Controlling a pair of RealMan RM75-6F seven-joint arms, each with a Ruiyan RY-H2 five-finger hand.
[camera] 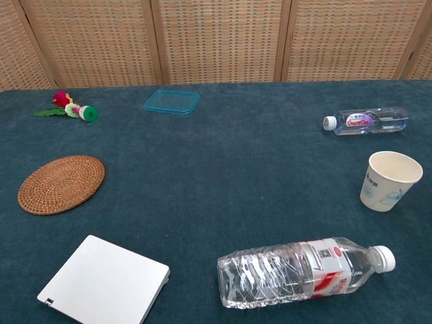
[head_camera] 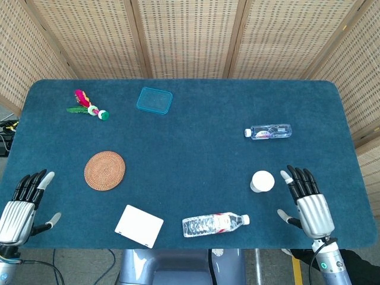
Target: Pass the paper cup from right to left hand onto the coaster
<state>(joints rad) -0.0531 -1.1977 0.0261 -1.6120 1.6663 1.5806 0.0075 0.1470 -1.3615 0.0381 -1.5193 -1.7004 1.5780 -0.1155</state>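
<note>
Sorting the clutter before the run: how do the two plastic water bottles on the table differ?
The clear bottle with the red label looks bigger than the clear bottle with the purple label. The red-labelled one lies at the near edge with its cap pointing right; the purple-labelled one lies farther back, cap pointing left. Both lie on their sides with white caps.
</note>
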